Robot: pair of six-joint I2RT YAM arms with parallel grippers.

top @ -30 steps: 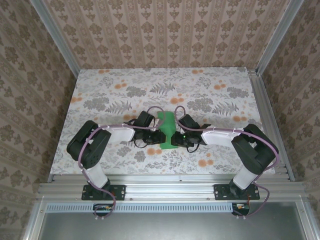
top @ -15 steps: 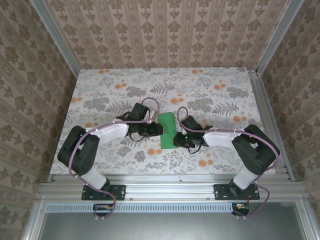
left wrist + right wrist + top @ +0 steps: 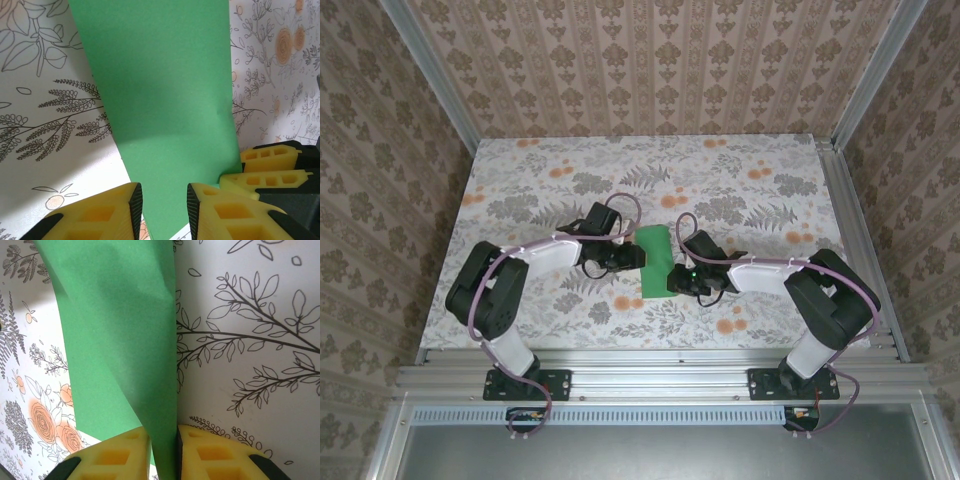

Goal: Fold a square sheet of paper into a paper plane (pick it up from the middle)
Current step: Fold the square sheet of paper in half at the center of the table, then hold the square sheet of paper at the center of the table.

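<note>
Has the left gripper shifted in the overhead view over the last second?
Yes. The left gripper has moved away from the near aluminium rail, toward the far wall, staying beside the green paper.

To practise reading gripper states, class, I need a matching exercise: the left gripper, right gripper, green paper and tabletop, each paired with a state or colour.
Things:
1. left gripper
2. right gripper
3. square sheet of paper
4. table

States:
A. grey-and-orange floral print
B. fingers apart
C. bright green
D. fingers pinched on the paper

Pairs: 1-B, 2-D, 3-C, 4-A
</note>
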